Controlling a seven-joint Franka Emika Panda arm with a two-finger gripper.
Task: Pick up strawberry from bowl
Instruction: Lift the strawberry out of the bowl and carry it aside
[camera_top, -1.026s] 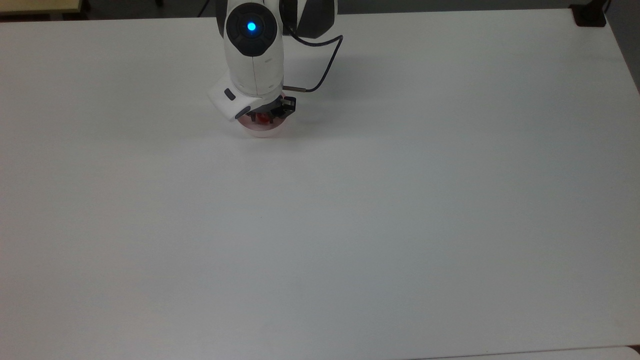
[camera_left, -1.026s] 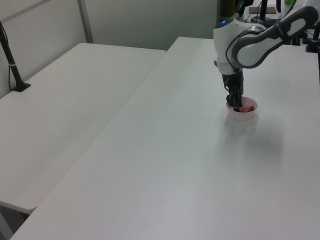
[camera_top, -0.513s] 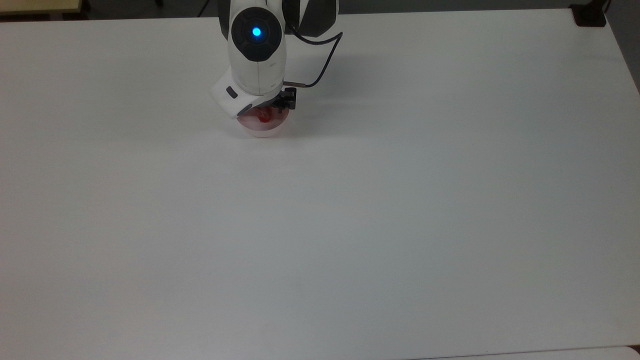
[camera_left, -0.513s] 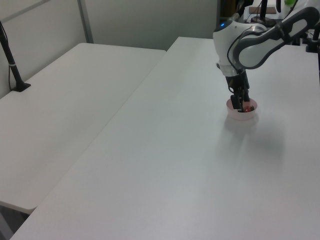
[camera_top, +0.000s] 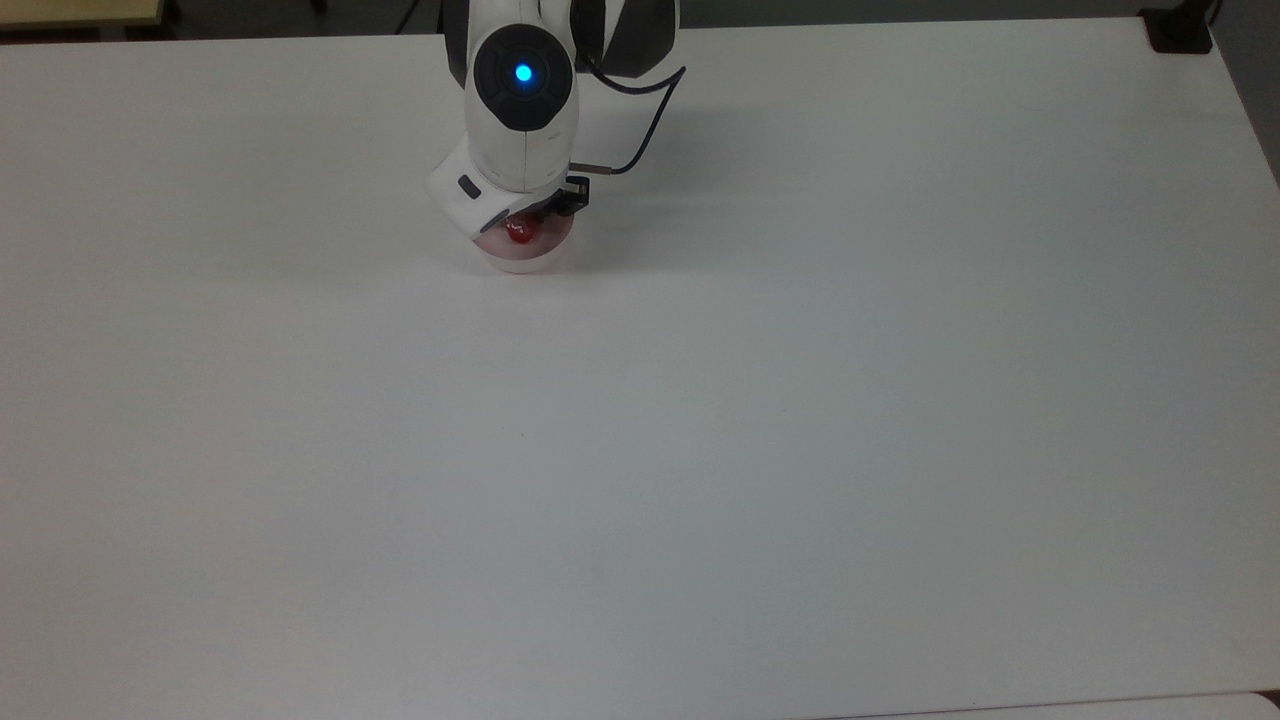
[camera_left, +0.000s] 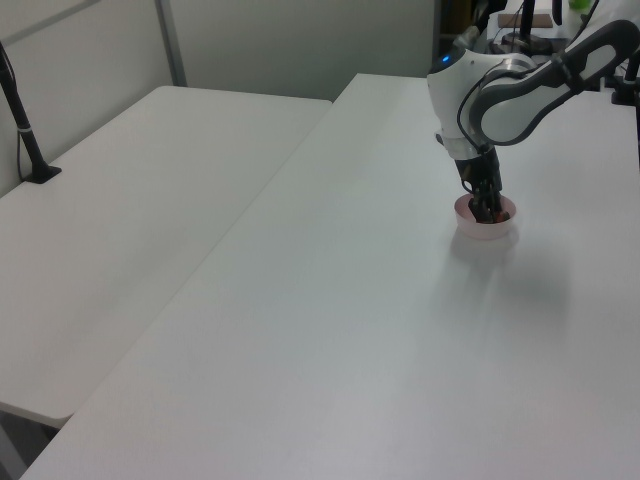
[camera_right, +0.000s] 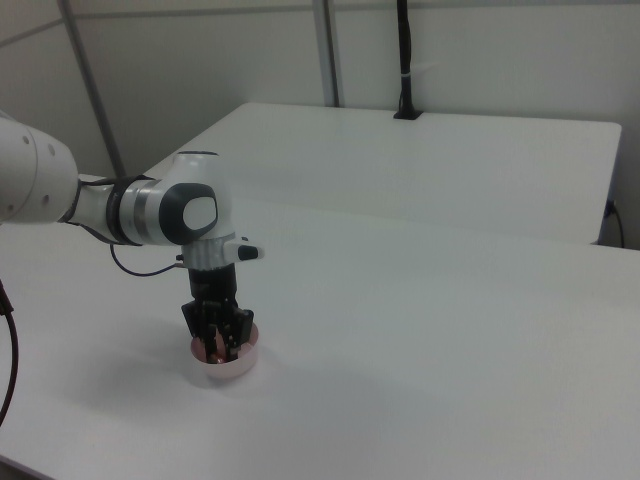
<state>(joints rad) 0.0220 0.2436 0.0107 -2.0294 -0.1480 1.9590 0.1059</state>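
The pale pink bowl (camera_top: 521, 263) stands on the white table near the arm's base, also seen as the bowl (camera_left: 486, 230) and the bowl (camera_right: 226, 370). The glossy red strawberry (camera_top: 519, 235) lies inside it, half hidden under the hand in the top view. My gripper (camera_right: 221, 341) points down at a slight tilt and reaches into the bowl at the strawberry. In the left view the gripper (camera_left: 487, 207) is dark and sits within the bowl's rim, hiding the fruit.
The white table (camera_top: 700, 450) spreads wide and bare toward the top view's bottom and right. A black cable (camera_top: 650, 130) loops off the wrist. A second white table (camera_left: 130, 200) adjoins on the left view's left, with a black post (camera_left: 25, 130) on it.
The hand has shifted slightly over the bowl, toward the top view's right and bottom. More of the red strawberry shows below the hand in the top view.
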